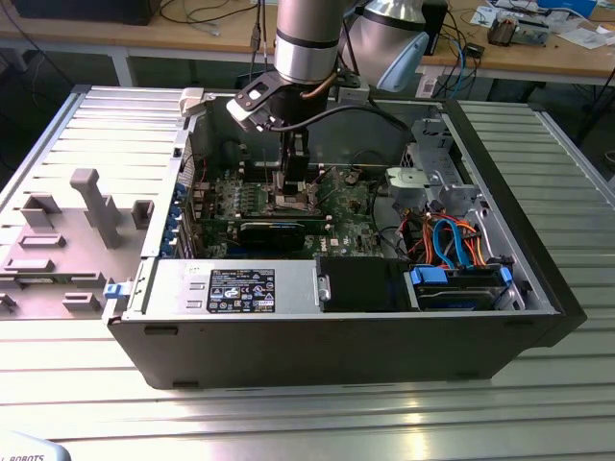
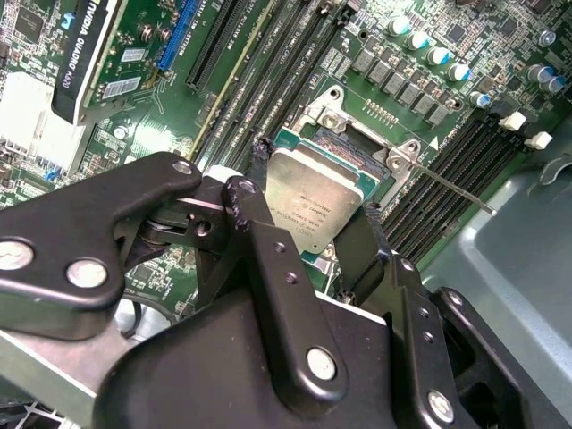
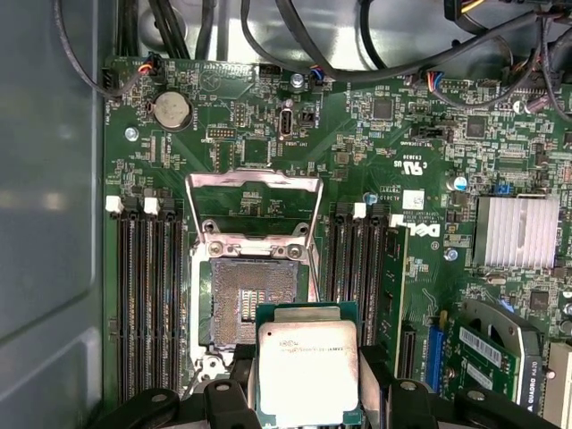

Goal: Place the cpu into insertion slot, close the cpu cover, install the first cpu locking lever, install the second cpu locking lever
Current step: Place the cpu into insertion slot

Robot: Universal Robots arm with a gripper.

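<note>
While the gripper (image 3: 308, 398) clamps the chip (image 3: 308, 371) by two opposite edges, its fingers (image 3: 380, 393) set narrow around it, the chip hangs over the middle of the green board (image 3: 357, 116) inside the computer case (image 1: 336, 336). It is not yet seated. The first step, placing it, looks to be the one in hand.

The socket (image 3: 253, 304) lies bare between the two banks of memory slots (image 3: 147, 295). Its cover (image 3: 253, 201) is swung up and open at one edge of the socket. In the second wrist view a thin wire lever (image 2: 447, 188) stands free beside it, so no closing or locking appears done.

The chip lies flat, metal top up, and it is not quite square, a little longer one way than the other. In the first wrist view its edges run roughly parallel to the socket's edges. It overlaps the socket edge opposite the raised cover, though I cannot tell how much of that offset is height.

Finishing the step seems to call for centring the chip over the recess, keeping it level and square, and a gentle, straight descent, since the contact field would not forgive a skewed or sliding touch.
</note>
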